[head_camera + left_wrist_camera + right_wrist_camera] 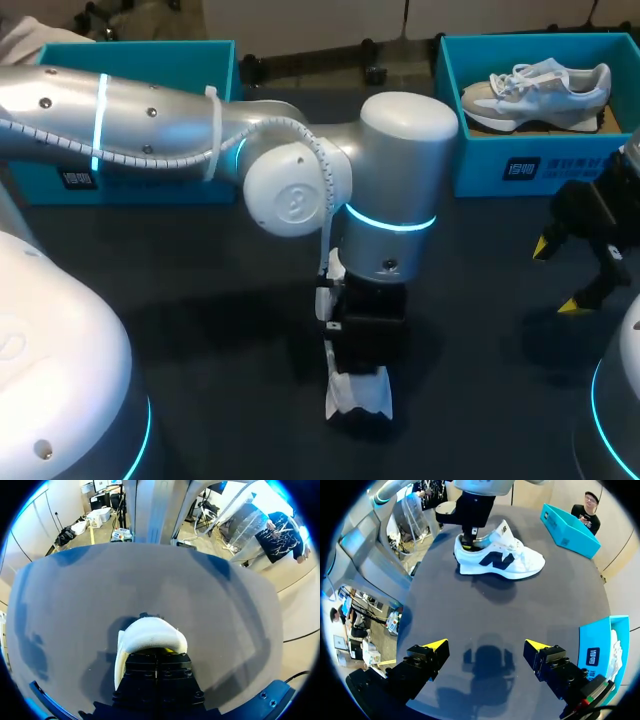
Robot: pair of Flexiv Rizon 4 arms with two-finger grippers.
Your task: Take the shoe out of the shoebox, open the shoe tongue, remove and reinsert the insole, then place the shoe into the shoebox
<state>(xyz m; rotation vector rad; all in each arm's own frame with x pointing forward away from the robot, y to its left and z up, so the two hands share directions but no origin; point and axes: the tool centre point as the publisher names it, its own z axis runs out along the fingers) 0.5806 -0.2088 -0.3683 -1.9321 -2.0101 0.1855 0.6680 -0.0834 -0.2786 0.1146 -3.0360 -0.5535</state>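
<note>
Dark grey table (pixel 200 330) fills the middle, and two bright blue cardboard shoeboxes stand along its far edge. One blue shoebox (pixel 140 60) is at the far left, behind the silver left arm (pixel 150 120). From the right wrist view this box (pixel 570 527) sits past the toe of the shoe. The other blue shoebox (pixel 540 165) is at the far right. A grey and white sneaker (pixel 540 90) lies inside it on its sole.

The white shoe (pixel 360 398), which has a dark logo on its side, is out of the boxes. It stands on its sole near the middle of the table, well apart from both boxes. The left arm reaches in over the middle and points down at a slight tilt. The left gripper (pixel 360 375) is at the heel of the white shoe (pixel 505 560). Its jaws are pulled in narrow and pinch the back rim of the heel (pixel 150 635). The yellow tips are mostly hidden by the shoe.

The right gripper (pixel 556 277) hangs over bare table near the right-hand box. Its jaws are wide apart and hold nothing (pixel 486 644). It is well apart from the white shoe
</note>
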